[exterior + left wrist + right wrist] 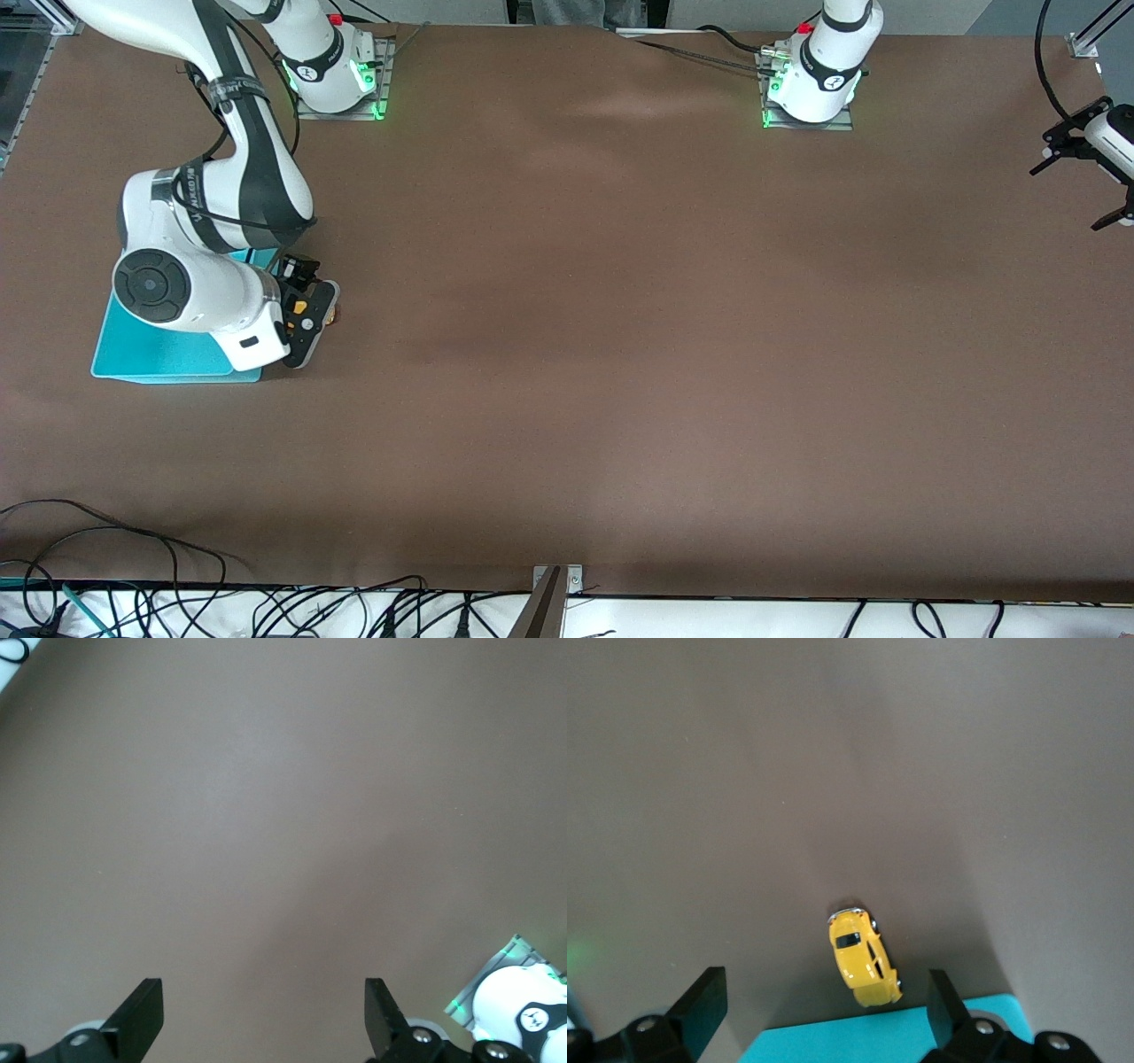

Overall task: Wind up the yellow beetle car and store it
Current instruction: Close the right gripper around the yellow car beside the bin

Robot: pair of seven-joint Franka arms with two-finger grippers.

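The yellow beetle car point(865, 958) rested on its wheels on the brown table point(620, 310), just beside the edge of the turquoise bin point(159, 354) and outside it. In the right wrist view the car's rear nearly met the bin's point(895, 1036) rim; whether the two touched could not be determined.

The right gripper point(819, 1005) hung over the car and the bin edge, fingers spread wide and holding nothing (both black fingertips point(704, 997) stood well apart, with the car showing between them, lower down on the table). In the front view the right arm reached from its base down over the bin, and its wrist hid most of the car; only a small orange patch point(331, 314) showed beside the gripper body.

The left gripper point(263, 1010) waited over bare table at the left arm's end, fingers likewise spread and empty. Its own arm's base point(523, 1014) appeared at the margin of the left wrist view.
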